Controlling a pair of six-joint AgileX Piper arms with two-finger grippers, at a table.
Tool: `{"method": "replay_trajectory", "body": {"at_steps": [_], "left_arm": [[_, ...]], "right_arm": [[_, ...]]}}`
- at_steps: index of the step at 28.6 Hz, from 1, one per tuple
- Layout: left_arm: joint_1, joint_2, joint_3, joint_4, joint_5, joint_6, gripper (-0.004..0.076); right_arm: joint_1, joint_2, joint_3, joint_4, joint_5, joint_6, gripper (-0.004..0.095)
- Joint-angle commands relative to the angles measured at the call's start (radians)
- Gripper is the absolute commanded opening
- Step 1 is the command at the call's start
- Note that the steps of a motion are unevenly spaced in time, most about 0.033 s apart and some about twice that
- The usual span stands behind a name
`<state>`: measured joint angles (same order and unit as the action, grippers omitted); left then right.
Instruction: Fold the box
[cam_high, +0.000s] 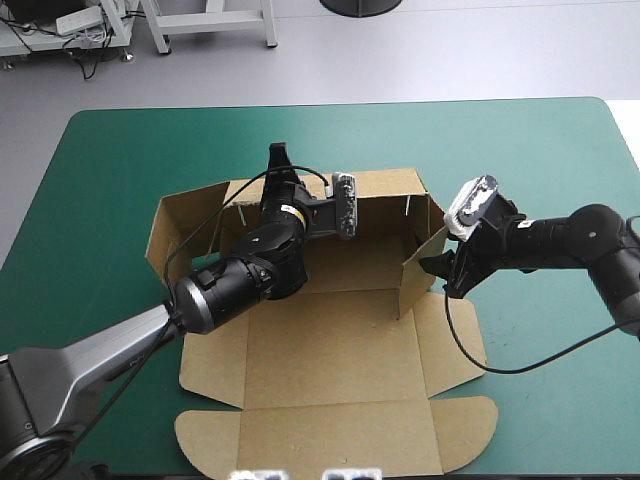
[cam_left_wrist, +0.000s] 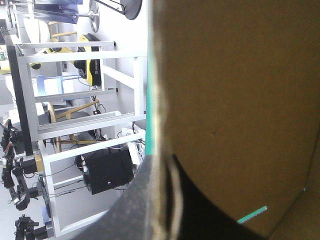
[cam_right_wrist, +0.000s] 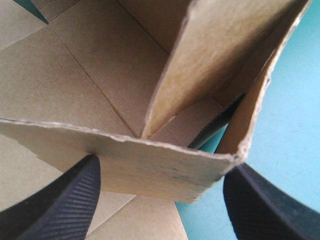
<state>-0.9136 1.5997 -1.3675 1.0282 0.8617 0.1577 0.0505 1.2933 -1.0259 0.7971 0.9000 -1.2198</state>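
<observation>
**Half-raised brown cardboard box (cam_high: 330, 350) at the middle of the teal-green table cover (cam_high: 540, 160), a gripper at each of two walls.**

The sheet looks light and stiff but easy to crease, and likely to bend cleanly only along its scored lines, so a wall's free edge near a fold seems the best hold. Nearest, the lid with its rounded flaps lies flat toward the near table edge. At the raised right-hand wall, the right gripper (cam_high: 447, 278) stands wide open, its black fingers (cam_right_wrist: 75, 200) both on the outer side of the wall's inward-turned end flap, clamping nothing. Farthest, the left gripper (cam_high: 278, 158) is pinched almost closed over the far wall's top edge, with board between its fingers.
</observation>
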Motion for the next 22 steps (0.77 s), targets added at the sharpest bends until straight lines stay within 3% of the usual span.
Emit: {"method": "replay_trajectory", "body": {"at_steps": [1, 12, 14, 22], "left_arm": [[0.006, -0.046, -0.032, 0.058, -0.029, -0.033, -0.0010], [0.006, 0.019, -0.032, 0.105, -0.026, -0.091, -0.0010], [0.006, 0.026, -0.033, 0.154, -0.026, -0.158, -0.0010], [0.006, 0.026, -0.040, 0.144, -0.017, -0.163, -0.0009]], "right_arm": [[-0.007, -0.046, 0.013, 0.097, -0.064, -0.041, 0.0649], [-0.003, -0.043, 0.030, 0.220, -0.088, -0.086, 0.0704], [0.025, -0.043, 0.030, 0.215, -0.112, -0.086, 0.0733], [0.073, 0.005, 0.030, 0.223, -0.175, -0.063, 0.0735]]}}
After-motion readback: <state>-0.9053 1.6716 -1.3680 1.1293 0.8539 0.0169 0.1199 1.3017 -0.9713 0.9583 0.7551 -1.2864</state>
